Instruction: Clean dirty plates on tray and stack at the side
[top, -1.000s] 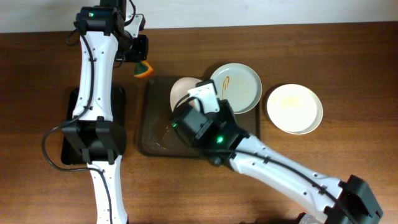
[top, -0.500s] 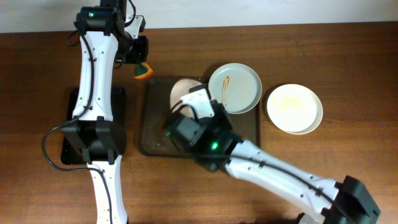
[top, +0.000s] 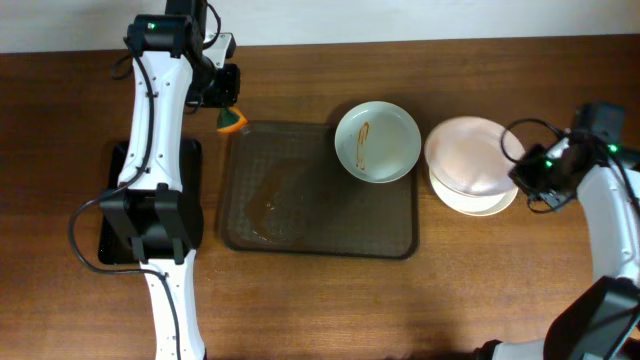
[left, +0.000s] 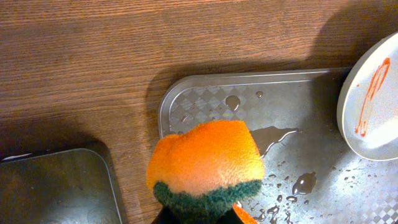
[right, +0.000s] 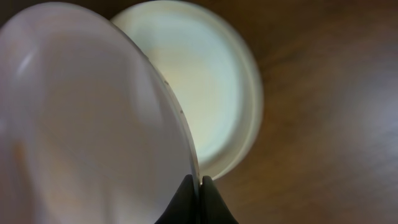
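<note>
- Dark brown textured rounded-rectangle tray (top: 300, 215): middle of the wooden surface (top: 480, 290), wet patches on its floor.
- Pale green round plate (top: 377, 140), orange-red sauce streak: on the tray's far right corner, rim overlapping the tray's far edge.
- White round plate (top: 462, 150): tilted, its rim clamped in the jaws of the right gripper (right: 200, 190), above the cream round plate (top: 485, 203); contact between them cannot be told.
- Cream round plate: flat on the surface, just beside the tray's right edge.
- Orange sponge with green scouring layer (left: 205, 158): at the tray's far left corner, pinched in the jaws of the left gripper (left: 198, 215).
- Narrow black tray (left: 56, 186): toward the surface's left edge.
</note>
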